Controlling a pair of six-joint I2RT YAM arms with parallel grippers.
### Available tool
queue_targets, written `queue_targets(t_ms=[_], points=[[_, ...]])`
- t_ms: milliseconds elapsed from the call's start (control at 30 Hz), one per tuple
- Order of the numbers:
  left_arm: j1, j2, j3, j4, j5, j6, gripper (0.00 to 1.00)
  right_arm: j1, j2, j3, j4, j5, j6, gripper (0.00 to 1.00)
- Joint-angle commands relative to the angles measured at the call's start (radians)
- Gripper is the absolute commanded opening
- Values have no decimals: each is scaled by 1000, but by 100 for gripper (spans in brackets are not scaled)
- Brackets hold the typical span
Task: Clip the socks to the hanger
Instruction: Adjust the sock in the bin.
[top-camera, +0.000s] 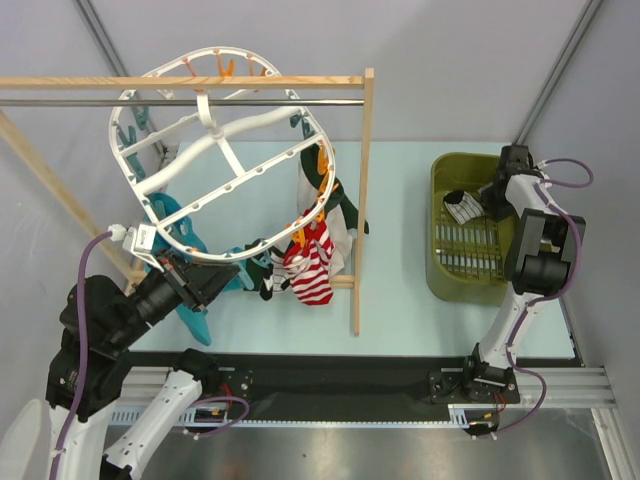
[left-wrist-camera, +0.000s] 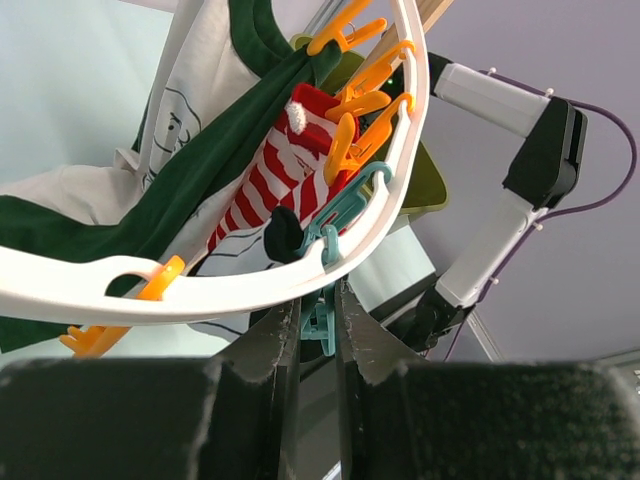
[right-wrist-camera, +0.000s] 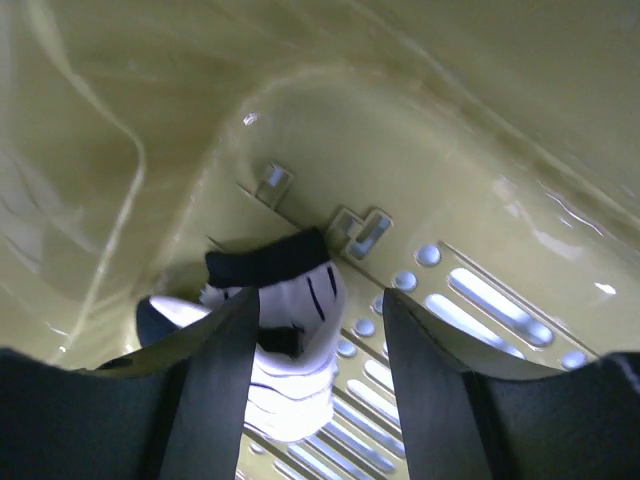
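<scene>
The white oval hanger (top-camera: 215, 150) hangs tilted from the metal rod, with orange and teal clips. A red-and-white sock (top-camera: 312, 268) hangs clipped at its right rim and shows in the left wrist view (left-wrist-camera: 262, 190). My left gripper (left-wrist-camera: 318, 318) is shut on a teal clip (left-wrist-camera: 322, 322) under the hanger's rim (left-wrist-camera: 150, 295). A white sock with black stripes (top-camera: 461, 207) lies in the olive basket (top-camera: 445, 270). My right gripper (right-wrist-camera: 320, 335) is open inside the basket, its fingers either side of that sock (right-wrist-camera: 295, 340).
The wooden rack's upright post (top-camera: 361, 200) stands between the hanger and the basket. A dark green-and-white garment (left-wrist-camera: 170, 160) and a teal cloth (top-camera: 185, 225) hang from the hanger. The basket floor is slotted (right-wrist-camera: 480, 300), with walls close around my right gripper.
</scene>
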Motion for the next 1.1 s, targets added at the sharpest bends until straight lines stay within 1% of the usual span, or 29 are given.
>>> queue_targets(t_ms=[0, 67, 233, 400, 533, 600, 667, 733, 833, 867, 933, 1067], points=[[-4, 9, -5, 31, 42, -17, 0, 6, 8, -7, -24, -40, 89, 57], [-4, 9, -8, 36, 44, -20, 0, 6, 16, -2, -25, -55, 100, 56], [-4, 3, -8, 39, 41, -28, 0, 16, 47, 1, -41, -69, 135, 50], [-4, 3, -10, 37, 39, -31, 0, 44, 42, 2, -96, 3, 184, 50], [-4, 1, -7, 31, 39, -28, 0, 82, 22, 17, -117, 145, 143, 52], [-4, 1, -8, 31, 39, -28, 0, 98, 18, 37, -130, 175, 114, 54], [-4, 0, -10, 34, 39, -28, 0, 114, 9, 60, -147, 242, 71, 56], [-4, -5, -16, 39, 42, -30, 0, 137, -8, 57, -130, 280, 20, 57], [-4, -5, -21, 42, 47, -30, 0, 156, -33, 57, -124, 330, -11, 59], [-4, -6, -21, 42, 48, -30, 0, 156, -36, 54, -108, 325, -32, 60], [-4, -8, -21, 41, 48, -28, 0, 157, -36, 73, -131, 327, -31, 60], [-4, -9, -21, 44, 53, -30, 0, 162, -41, 85, -205, 307, 26, 62]])
